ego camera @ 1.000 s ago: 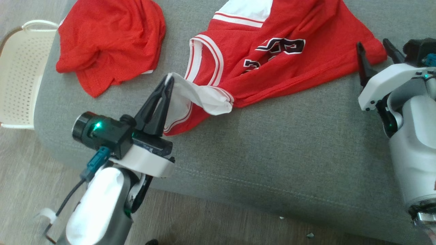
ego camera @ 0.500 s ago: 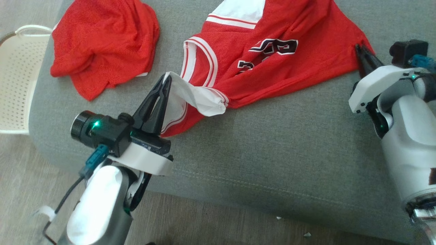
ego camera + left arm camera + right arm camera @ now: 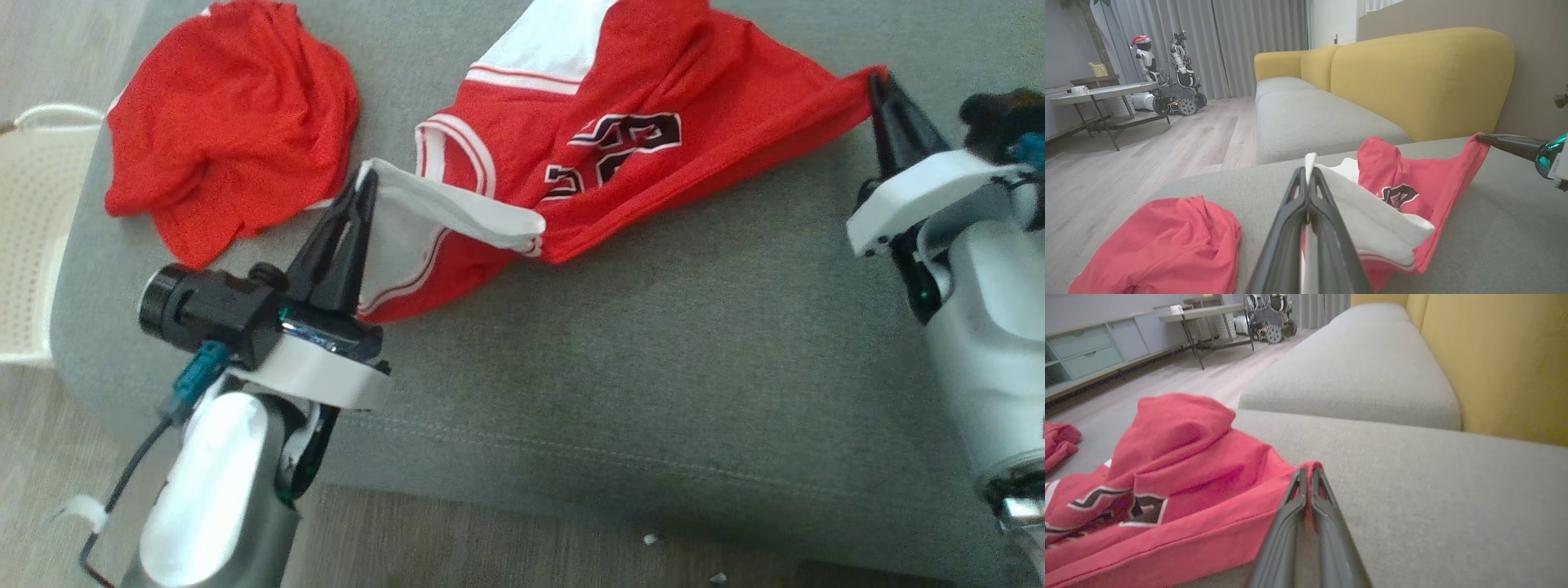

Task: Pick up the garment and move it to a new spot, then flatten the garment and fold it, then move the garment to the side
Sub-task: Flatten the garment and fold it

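Red jersey (image 3: 620, 139) stretched across far half of grey sofa seat (image 3: 694, 367), partly raised off it. Left jaws fully shut on its white-trimmed edge, twd seat's front-left. Right jaws shut on its red corner, seat's right side. 2nd red garment (image 3: 229, 139) crumpled at seat's left end. White basket (image 3: 33, 237) just off seat's left edge.

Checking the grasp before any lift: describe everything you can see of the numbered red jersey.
The jersey is a red, thin knit with white-and-red striped trim, a white panel and black, white-outlined numerals. It lies crumpled on the grey cushion, drawn out between two grips: the left claw is shut on a white, turned-out edge lifted off the cushion, and the right claw is shut on a red corner.
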Robot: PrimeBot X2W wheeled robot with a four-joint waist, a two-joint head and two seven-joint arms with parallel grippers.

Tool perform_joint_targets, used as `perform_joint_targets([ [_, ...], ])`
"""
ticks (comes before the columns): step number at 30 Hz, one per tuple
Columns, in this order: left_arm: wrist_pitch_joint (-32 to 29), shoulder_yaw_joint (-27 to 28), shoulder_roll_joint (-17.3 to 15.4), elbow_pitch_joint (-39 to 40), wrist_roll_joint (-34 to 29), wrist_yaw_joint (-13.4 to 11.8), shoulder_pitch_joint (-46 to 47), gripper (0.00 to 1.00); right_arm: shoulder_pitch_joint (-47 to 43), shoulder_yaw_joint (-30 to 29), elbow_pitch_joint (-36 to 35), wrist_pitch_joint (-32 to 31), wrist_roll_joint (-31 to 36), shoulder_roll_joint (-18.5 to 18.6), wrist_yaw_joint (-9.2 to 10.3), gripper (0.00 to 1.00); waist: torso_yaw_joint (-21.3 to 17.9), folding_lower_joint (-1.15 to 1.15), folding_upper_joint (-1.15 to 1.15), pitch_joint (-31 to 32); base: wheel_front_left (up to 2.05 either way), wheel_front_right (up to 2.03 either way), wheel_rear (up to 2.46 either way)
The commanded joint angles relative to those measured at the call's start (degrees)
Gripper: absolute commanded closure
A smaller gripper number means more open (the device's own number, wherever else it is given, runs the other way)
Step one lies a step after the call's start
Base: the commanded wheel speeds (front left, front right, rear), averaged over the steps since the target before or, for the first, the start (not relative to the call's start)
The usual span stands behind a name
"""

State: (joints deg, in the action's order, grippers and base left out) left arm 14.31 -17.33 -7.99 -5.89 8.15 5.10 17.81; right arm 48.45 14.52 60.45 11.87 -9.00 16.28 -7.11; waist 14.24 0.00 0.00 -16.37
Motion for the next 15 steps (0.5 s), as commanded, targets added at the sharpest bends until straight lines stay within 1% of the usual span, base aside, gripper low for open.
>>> perform_joint_targets([
  [1,0.69,2.85,-0.65,2.24,-0.28,0.08,1.09,1.0,0.67,0.84,-2.69,1.33,-0.36,0.64,-0.37,1.0,-1.07,0.0,0.0,1.21,0.0,0.0,0.0],
  [5,0.69,4.9,-0.89,3.08,0.32,0.14,0.74,1.0,-0.32,0.76,-6.52,2.7,-0.95,1.27,-0.37,1.0,-3.01,0.0,0.0,3.57,0.0,0.0,0.0],
  [9,0.69,7.11,-1.55,4.26,0.69,0.17,1.32,1.0,-1.51,0.35,-12.01,3.06,-1.22,2.28,-0.37,1.0,-5.3,0.0,0.0,6.59,0.0,0.0,0.0],
  [11,0.69,8.9,-0.95,4.84,2.55,0.04,1.85,1.0,-2.04,0.58,-15.6,3.09,-0.6,3.04,-0.37,1.0,-6.52,0.0,0.0,8.12,0.0,0.0,0.0],
  [15,0.69,11.37,-1.31,6.16,4.39,-0.03,3.64,1.0,-2.57,2.0,-21.48,3.11,0.52,5.13,-0.37,1.0,-8.86,0.0,0.0,11.02,0.0,0.0,0.0],
])
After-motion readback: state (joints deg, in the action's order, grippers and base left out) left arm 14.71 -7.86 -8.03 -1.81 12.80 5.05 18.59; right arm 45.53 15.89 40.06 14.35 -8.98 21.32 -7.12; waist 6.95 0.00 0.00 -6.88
